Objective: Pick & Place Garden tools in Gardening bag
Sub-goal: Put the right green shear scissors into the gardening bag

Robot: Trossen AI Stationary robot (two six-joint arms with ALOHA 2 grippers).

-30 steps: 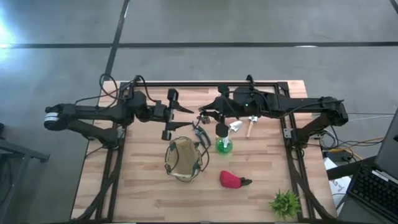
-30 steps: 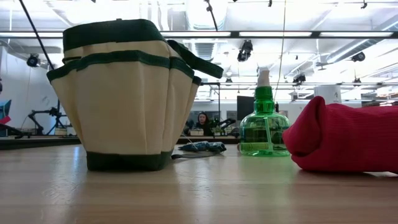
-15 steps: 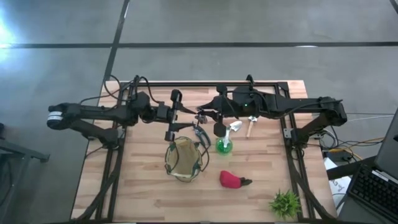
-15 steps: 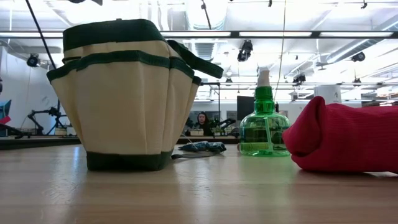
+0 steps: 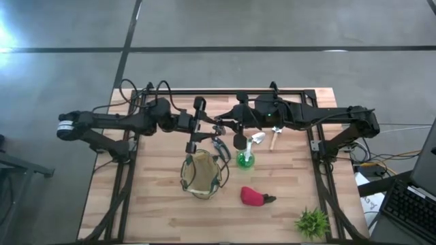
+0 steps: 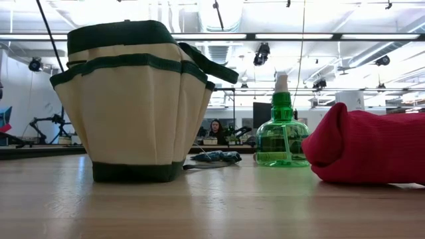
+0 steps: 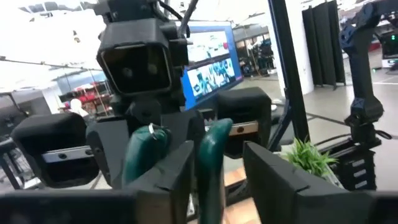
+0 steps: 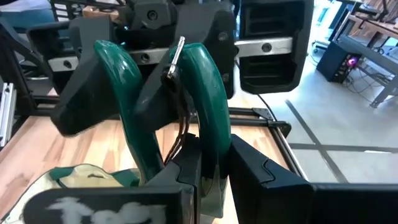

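While both arms meet up high over the back of the tabletop (image 5: 157, 218), I've got what looks like a handoff going. My right gripper (image 8: 208, 155) is clamped on one green handle of the shears (image 8: 186, 93), holding them upright in the air so the other handle sticks out for grabbing. My left gripper (image 7: 205, 162) has its fingers on either side of a green handle too, but I can't tell if they're actually squeezing it or just around it. My guess is the point of doing this up here is to get the shears into the left arm, since that one sits closer to the bag (image 5: 202, 174).

The bag stands upright just in front of the two grippers, mouth open. Next to it there's a green spray bottle (image 5: 244, 160), and a trowel (image 5: 257, 139) lies behind that. A red glove (image 5: 253, 197) lies nearer the front, well apart from the little plant (image 5: 313, 222) in the corner.
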